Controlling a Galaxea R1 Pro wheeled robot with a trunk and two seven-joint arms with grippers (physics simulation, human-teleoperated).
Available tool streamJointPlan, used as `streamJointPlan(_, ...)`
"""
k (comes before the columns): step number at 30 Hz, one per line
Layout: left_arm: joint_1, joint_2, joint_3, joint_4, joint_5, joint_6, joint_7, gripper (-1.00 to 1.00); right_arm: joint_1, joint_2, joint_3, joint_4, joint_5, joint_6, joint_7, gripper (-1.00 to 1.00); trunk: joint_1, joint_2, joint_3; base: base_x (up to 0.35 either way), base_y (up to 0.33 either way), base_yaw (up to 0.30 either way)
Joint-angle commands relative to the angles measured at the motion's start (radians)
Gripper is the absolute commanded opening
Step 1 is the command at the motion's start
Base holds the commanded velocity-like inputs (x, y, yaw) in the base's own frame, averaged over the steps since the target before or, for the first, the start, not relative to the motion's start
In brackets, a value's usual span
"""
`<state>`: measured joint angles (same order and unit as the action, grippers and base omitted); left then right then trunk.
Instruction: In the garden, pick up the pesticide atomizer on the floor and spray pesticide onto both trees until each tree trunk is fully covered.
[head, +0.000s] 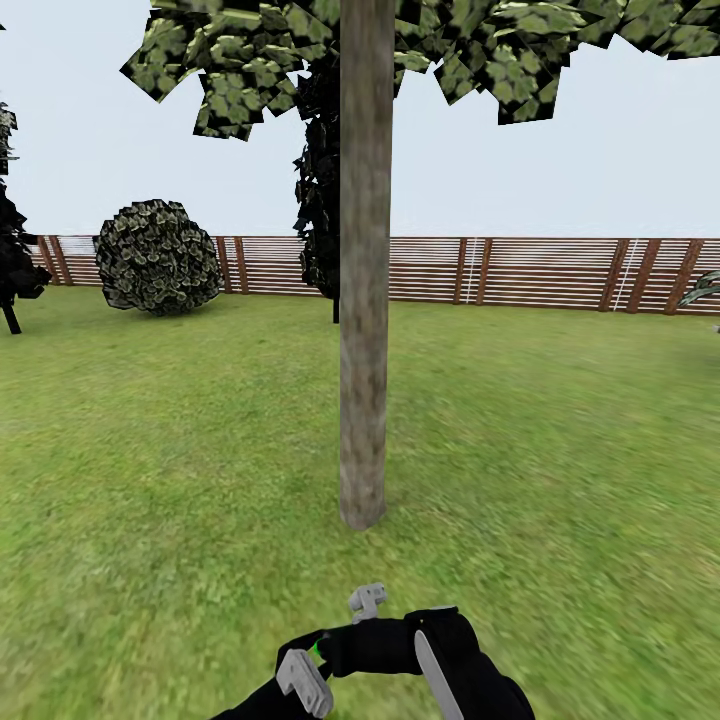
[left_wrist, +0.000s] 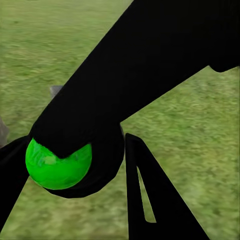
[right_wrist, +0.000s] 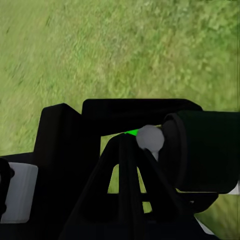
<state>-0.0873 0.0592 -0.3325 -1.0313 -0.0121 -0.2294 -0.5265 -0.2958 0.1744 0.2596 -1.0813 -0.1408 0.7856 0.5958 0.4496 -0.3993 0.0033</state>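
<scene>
Left gripper (head: 375, 640) with the pesticide atomizer (head: 368, 603), tree trunk (head: 363, 300) just ahead. Left gripper (head: 300, 680) state: cannot tell. Best aimed squarely, swept bottom to top.

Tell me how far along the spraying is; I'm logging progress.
Pickup looks done: the pesticide atomizer is off the grass, apparently in the left gripper, its nozzle toward the tree trunk just ahead. The trunk shows no white specks, so all spraying remains.

three tree trunks (head: 364, 300), one bush (head: 157, 256), one fence (head: 540, 270)
</scene>
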Motion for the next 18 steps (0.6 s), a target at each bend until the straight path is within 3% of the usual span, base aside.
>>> streamJointPlan(1, 0.000, 0.001, -0.002, 0.000, 0.001, -0.005, 0.000, -1.00, 0.000, 0.000, 0.000, 0.000, 0.000, 0.004, -0.005, -1.00, 0.000, -0.001, 0.000, 0.000, 0.000, 0.000)
streamJointPlan(12, 0.000, -0.001, -0.002, 0.002, 0.001, -0.005, 0.000, -1.00, 0.000, -0.001, -0.004, -0.002, -0.002, -0.050, -0.017, -1.00, 0.000, -0.001, 0.000, 0.000, 0.000, 0.000)
streamJointPlan(13, 0.000, -0.001, -0.002, 0.002, 0.001, -0.004, 0.000, -1.00, 0.000, -0.011, -0.014, -0.013, -0.061, -0.058, -0.022, -1.00, 0.000, -0.001, 0.000, 0.000, 0.000, 0.000)
streamJointPlan(17, 0.000, -0.001, -0.002, 0.002, 0.001, -0.004, 0.000, -1.00, 0.000, -0.012, -0.016, -0.015, -0.067, -0.058, -0.022, -1.00, 0.000, -0.001, 0.000, 0.000, 0.000, 0.000)
streamJointPlan(18, 0.000, -0.004, -0.002, 0.003, 0.001, -0.004, 0.000, -1.00, 0.000, -0.021, -0.154, -0.210, -0.069, -0.043, -0.021, -1.00, 0.000, -0.001, 0.000, 0.000, 0.000, 0.000)
